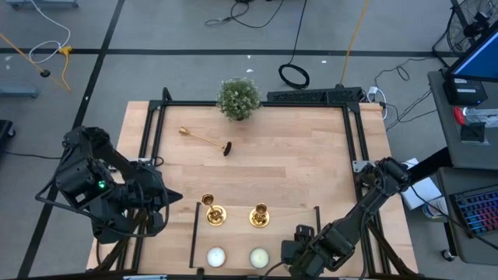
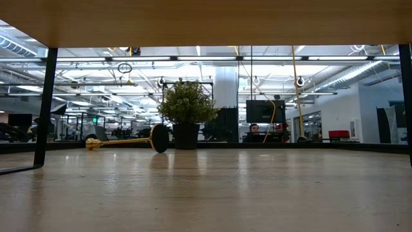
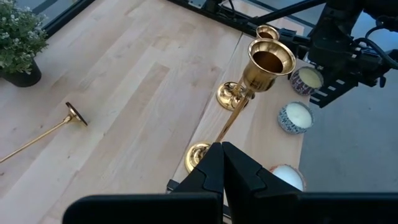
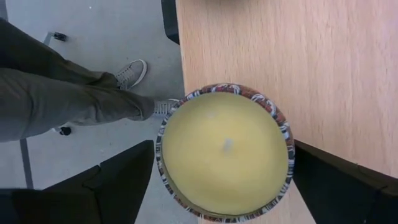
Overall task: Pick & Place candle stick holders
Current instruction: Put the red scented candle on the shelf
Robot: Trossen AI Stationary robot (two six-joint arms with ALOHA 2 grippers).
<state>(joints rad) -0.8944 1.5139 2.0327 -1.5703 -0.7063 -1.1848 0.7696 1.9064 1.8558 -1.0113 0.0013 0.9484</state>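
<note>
Two gold candle stick holders (image 1: 214, 211) (image 1: 259, 214) stand upright on their round bases near the table's front. A third one (image 1: 206, 140) lies on its side by the plant; it also shows in the low view (image 2: 125, 142). My left gripper (image 3: 222, 165) hovers shut above the front left, short of the nearer holder (image 3: 268, 62), and holds nothing. My right gripper (image 4: 227, 186) points down at the front edge. Its fingers are spread wide on either side of a pale yellow candle (image 4: 224, 149) in a patterned tin. My right gripper comes at the candle from above, with one finger (image 4: 118, 180) at each side of the tin's rim (image 4: 160, 155). The tin rests on a raised shelf at its near edge. I cannot tell whether the fingers touch the rim.
Two more tealight candles (image 1: 215, 257) (image 1: 258, 257) sit along the near edge. A potted plant (image 1: 238, 98) stands at the far middle. A black frame (image 1: 350, 132) borders the table. A person's legs and shoe (image 4: 127, 74) are on the floor beside the near edge.
</note>
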